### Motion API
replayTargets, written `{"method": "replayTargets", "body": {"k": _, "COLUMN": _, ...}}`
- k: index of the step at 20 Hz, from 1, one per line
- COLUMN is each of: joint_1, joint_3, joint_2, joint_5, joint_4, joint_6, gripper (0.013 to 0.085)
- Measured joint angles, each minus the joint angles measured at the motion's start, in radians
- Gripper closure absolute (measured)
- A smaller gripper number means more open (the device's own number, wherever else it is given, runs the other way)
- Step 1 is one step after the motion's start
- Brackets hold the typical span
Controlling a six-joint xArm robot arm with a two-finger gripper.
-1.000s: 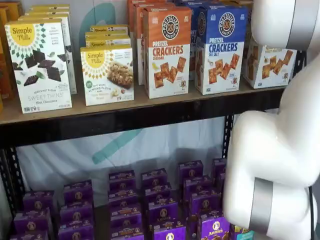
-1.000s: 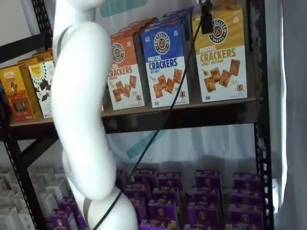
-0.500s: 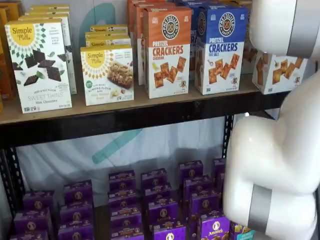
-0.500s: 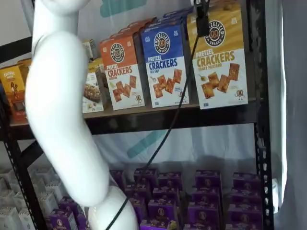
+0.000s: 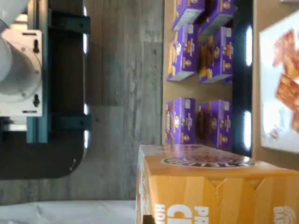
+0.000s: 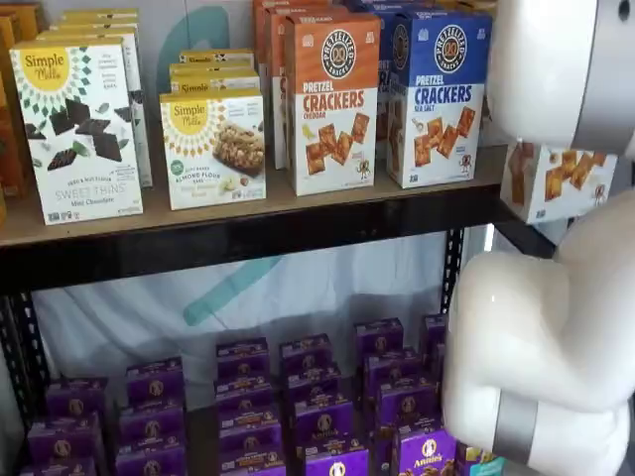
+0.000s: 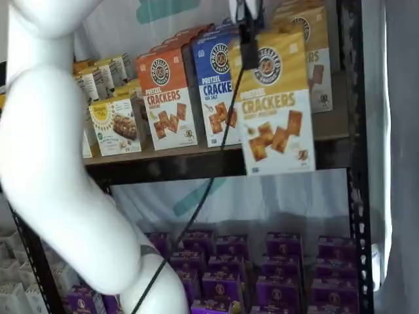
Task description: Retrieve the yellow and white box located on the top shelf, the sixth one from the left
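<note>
Far left on the top shelf (image 6: pixel 248 233): white Simple Mills boxes (image 6: pixel 77 129). Next along, orange pretzel cracker box (image 7: pixel 167 98), then the blue one (image 7: pixel 216 85), both standing upright on the board. Right of those, the yellow and white box (image 7: pixel 275 104) out in front of the shelf rail, clear of the board, hanging in the air. Hand (image 7: pixel 247 33) clamped shut on its top edge, cable trailing down beside. Below, purple boxes (image 7: pixel 275 268) in rows.
</note>
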Motion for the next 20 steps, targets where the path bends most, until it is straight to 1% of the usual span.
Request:
{"method": "replayTargets", "body": {"k": 2, "joint_1": 0.022, "joint_3": 0.041, "joint_2": -0.044, "joint_5": 0.015, "joint_4": -0.003, "joint_6": 0.023, "gripper": 0.0410}}
{"method": "replayTargets", "body": {"k": 6, "joint_1": 0.061, "joint_3": 0.089, "joint_2": -0.101, "joint_5": 0.052, "joint_4": -0.003, "joint_6": 0.064, "gripper": 0.0410}}
{"method": "replayTargets", "body": {"k": 11, "joint_1": 0.135, "joint_3": 0.154, "joint_2": -0.179, "joint_5": 0.083, "joint_4": -0.013, "joint_6": 0.136, "gripper": 0.0410}}
{"method": "replayTargets", "body": {"k": 15, "joint_1": 0.182, "joint_3": 0.181, "joint_2": -0.217, "joint_5": 0.108, "joint_4": -0.012, "joint_6": 0.186, "gripper": 0.0410}}
{"method": "replayTargets", "body": {"k": 20, "joint_1": 0.222, "joint_3": 0.201, "joint_2": -0.250, "joint_5": 0.127, "joint_4": 0.002, "joint_6": 0.235, "gripper": 0.0410}}
